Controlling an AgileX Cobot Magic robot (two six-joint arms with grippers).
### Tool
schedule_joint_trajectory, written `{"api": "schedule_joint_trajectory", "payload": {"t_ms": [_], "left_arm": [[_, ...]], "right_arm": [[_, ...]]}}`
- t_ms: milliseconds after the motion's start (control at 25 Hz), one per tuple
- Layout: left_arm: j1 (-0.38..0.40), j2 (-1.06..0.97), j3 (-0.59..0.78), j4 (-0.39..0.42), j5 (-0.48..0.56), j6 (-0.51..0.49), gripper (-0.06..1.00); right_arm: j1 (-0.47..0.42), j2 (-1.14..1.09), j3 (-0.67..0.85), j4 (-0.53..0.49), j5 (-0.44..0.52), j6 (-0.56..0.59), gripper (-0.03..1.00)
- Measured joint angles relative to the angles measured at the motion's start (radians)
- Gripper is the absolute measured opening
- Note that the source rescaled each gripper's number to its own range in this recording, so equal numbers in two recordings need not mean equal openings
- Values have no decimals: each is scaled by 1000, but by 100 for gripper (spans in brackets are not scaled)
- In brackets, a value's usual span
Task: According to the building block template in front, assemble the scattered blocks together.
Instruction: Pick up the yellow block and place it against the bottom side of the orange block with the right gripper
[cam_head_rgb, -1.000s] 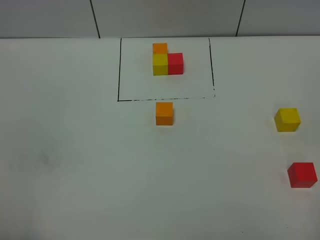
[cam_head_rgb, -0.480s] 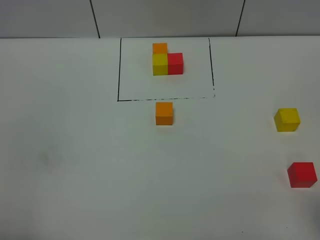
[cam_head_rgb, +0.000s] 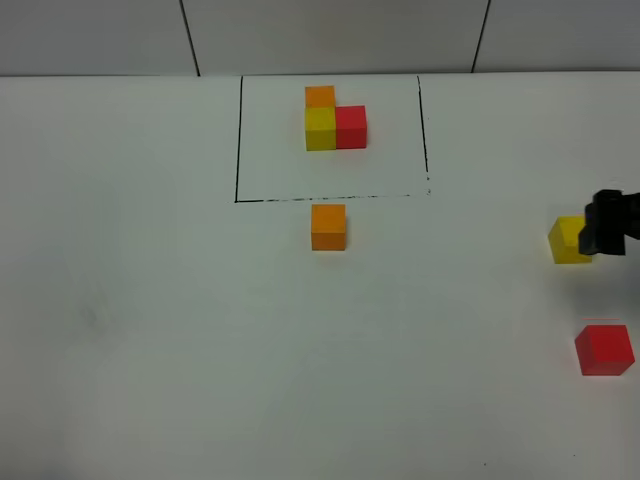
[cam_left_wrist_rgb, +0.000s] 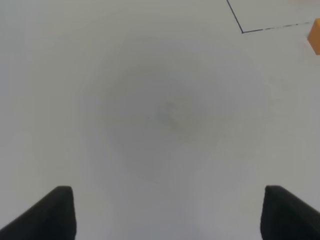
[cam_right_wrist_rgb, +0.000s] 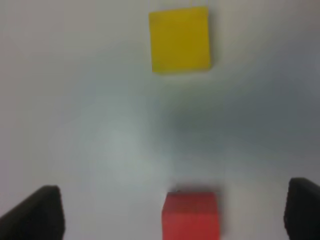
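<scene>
The building block template (cam_head_rgb: 335, 120) is an orange, yellow and red L-shaped trio inside a black outline (cam_head_rgb: 238, 150) at the back. The scattered blocks lie unframed: an orange cube (cam_head_rgb: 328, 227) just in front of the outline, a yellow cube (cam_head_rgb: 568, 243) and a red cube (cam_head_rgb: 604, 350) at the right. My right gripper (cam_head_rgb: 612, 222) reaches in from the right edge and covers the yellow cube's right side. In the right wrist view the gripper (cam_right_wrist_rgb: 173, 184) is open and empty above the table, with the yellow cube (cam_right_wrist_rgb: 180, 40) and red cube (cam_right_wrist_rgb: 190, 215) below. My left gripper (cam_left_wrist_rgb: 167, 189) is open and empty.
The white table (cam_head_rgb: 150, 330) is bare at left and front. A grey panelled wall (cam_head_rgb: 330, 35) runs behind it. The left wrist view shows the outline's corner (cam_left_wrist_rgb: 242, 31) and the edge of the orange cube (cam_left_wrist_rgb: 315, 36).
My right gripper has come into the exterior view from the right edge, beside the yellow cube. No cube has moved.
</scene>
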Motion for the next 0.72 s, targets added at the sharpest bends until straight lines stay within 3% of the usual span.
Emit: {"api": "schedule_joint_trajectory", "payload": {"t_ms": [400,720], "left_arm": [[0,0,0,0,0,0,71],[0,0,0,0,0,0,71]], "right_arm": [[70,340,-222,-63,7,-16,78],[59,474,-318,-109,39,8,77]]}}
